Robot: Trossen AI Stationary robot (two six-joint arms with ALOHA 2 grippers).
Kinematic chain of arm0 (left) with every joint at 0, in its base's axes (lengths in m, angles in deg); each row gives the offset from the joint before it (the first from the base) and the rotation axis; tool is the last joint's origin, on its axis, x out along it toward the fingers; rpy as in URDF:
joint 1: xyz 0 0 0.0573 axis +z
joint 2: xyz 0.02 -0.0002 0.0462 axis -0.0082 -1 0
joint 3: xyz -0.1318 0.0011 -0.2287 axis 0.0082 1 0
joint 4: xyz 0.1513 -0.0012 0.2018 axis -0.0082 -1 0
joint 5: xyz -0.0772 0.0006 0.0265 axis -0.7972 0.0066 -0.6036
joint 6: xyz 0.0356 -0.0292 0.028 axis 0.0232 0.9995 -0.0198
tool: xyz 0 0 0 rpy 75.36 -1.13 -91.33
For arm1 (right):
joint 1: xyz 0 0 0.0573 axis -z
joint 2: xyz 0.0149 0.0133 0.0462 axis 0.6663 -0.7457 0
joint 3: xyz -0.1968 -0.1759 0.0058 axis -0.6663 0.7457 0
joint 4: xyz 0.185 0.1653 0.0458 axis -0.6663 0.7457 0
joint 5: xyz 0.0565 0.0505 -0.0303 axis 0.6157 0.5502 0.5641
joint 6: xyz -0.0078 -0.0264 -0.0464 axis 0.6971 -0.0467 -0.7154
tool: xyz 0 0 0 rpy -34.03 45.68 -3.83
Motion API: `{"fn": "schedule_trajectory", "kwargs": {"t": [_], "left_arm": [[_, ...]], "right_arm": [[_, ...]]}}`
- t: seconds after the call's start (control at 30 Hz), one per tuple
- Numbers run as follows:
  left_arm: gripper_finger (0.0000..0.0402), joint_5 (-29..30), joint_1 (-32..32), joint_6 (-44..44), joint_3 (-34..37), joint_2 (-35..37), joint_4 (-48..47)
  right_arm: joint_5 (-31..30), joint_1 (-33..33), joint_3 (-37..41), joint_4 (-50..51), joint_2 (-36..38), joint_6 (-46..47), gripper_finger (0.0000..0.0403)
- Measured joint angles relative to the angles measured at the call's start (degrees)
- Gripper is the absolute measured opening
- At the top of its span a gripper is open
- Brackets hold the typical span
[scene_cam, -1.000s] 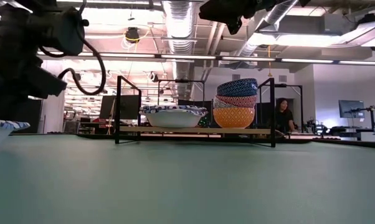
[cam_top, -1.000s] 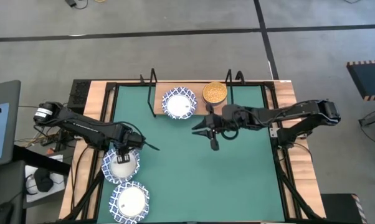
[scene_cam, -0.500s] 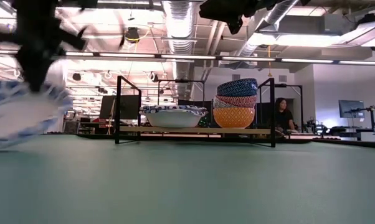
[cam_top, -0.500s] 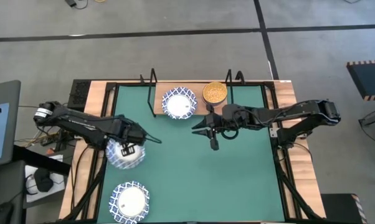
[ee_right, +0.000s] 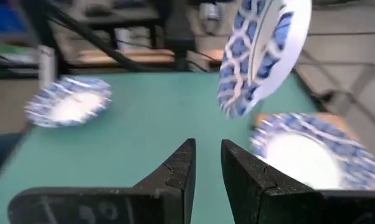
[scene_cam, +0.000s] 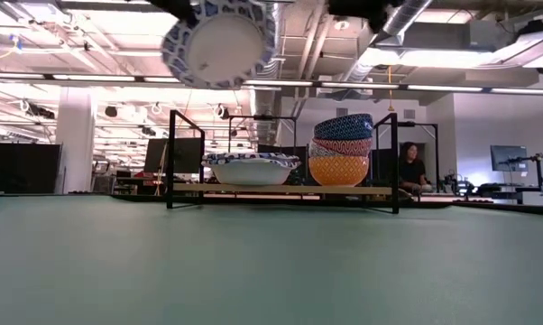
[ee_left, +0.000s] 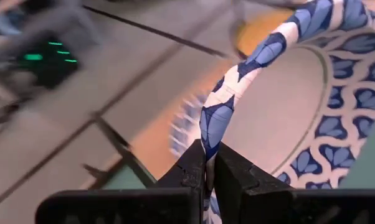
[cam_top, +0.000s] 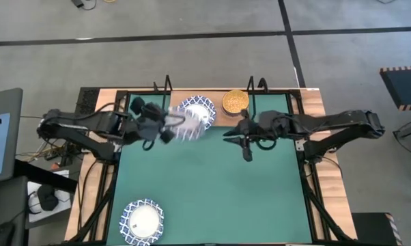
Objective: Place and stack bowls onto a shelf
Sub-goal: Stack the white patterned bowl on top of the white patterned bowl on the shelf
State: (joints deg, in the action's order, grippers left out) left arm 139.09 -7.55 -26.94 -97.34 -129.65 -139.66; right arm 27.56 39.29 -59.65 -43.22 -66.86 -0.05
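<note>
We see the carried bowl point(cam_top: 186, 127) smeared by motion from above, and the left gripper point(cam_top: 166, 130) holding it is blurred too. In the low view, the picture's top edge cuts off both arms.

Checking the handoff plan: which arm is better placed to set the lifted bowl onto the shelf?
Left. Its gripper is shut on the lifted bowl, close to the bowl on the shelf. The right gripper holds nothing, over the mat.
</note>
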Motion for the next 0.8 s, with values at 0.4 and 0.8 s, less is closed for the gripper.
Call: {"fn": "schedule_trajectory", "kwargs": {"t": [0.4, 0.8], "left_arm": [[0.0008, -19.6, 23.6, -15.5, 0.5, -9.0, 21.0], [0.0034, -46.6, 40.5, -3.3, -1.4, -20.3, 20.8]], "right_arm": [[-25.5, -7.4, 0.0, 7.4, 4.4, -1.1, 0.0103], [-30.4, -6.0, 0.0, 10.5, 4.4, -0.6, 0.0103]]}}
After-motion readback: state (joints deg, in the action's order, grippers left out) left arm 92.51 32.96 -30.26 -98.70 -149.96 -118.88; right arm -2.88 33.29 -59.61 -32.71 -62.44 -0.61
